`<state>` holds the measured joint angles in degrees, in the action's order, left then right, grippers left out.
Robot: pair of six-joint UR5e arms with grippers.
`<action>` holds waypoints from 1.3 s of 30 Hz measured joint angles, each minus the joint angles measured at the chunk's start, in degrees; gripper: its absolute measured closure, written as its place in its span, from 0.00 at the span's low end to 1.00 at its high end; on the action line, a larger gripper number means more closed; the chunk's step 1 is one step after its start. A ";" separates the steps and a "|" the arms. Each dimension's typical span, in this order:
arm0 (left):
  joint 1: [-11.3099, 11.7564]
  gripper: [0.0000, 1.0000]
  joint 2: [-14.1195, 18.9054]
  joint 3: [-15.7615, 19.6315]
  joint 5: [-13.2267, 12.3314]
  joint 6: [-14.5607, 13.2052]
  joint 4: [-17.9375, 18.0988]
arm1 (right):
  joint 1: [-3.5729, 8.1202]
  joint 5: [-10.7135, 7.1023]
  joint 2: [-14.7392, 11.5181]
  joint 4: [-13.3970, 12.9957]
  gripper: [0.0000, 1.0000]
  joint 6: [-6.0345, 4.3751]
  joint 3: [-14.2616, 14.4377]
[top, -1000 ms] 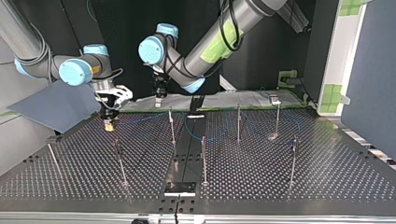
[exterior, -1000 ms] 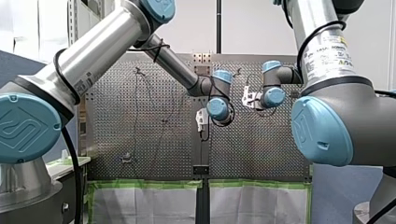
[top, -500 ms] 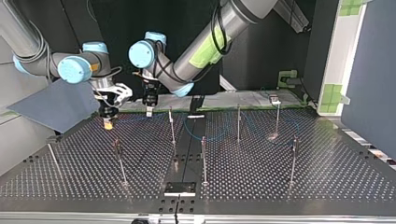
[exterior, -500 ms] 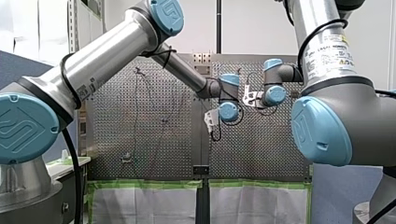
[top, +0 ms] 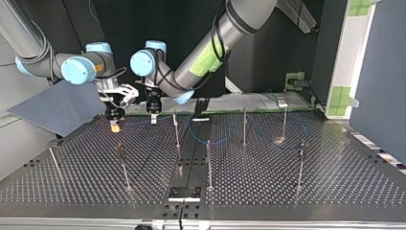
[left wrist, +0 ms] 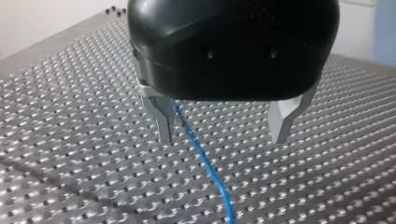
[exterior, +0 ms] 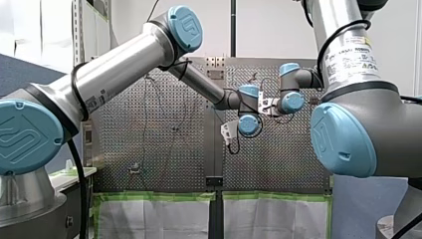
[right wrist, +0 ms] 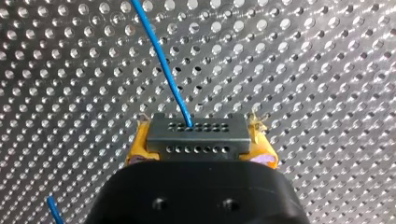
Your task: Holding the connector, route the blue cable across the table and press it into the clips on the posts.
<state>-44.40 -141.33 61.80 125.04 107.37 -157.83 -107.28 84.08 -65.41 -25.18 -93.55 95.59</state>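
Note:
In the right wrist view my right gripper (right wrist: 198, 140) has its yellow pads shut on a dark connector (right wrist: 196, 135). The blue cable (right wrist: 161, 60) runs from it over the perforated table. In the top view that gripper (top: 115, 125) hangs just above the table at the back left. My left gripper (top: 153, 118) hangs close beside it. In the left wrist view my left gripper (left wrist: 223, 137) is open, with metal fingers (left wrist: 161, 114) wide apart. The blue cable (left wrist: 205, 163) passes by one finger, lying on the table. It runs between the fingers.
Several thin posts stand on the table (top: 268, 191), among them one (top: 176, 128) near my left gripper, one (top: 244, 125) at mid-table and one (top: 123, 165) nearer the front. Loose blue cable (top: 216, 142) loops between the middle posts. A grey board (top: 52, 110) leans at the left.
My left arm has swung toward the top view's left, bringing its open gripper close beside my right gripper. My right gripper has stayed nearly still with the connector.

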 joint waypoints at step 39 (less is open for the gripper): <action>0.95 1.00 1.58 -1.88 3.29 3.68 -3.00 | -0.13 -4.94 -3.20 -0.15 1.00 -1.00 -1.10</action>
<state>-43.44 -139.75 59.91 128.33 111.05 -160.83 -107.41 79.15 -68.61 -25.33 -94.55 94.49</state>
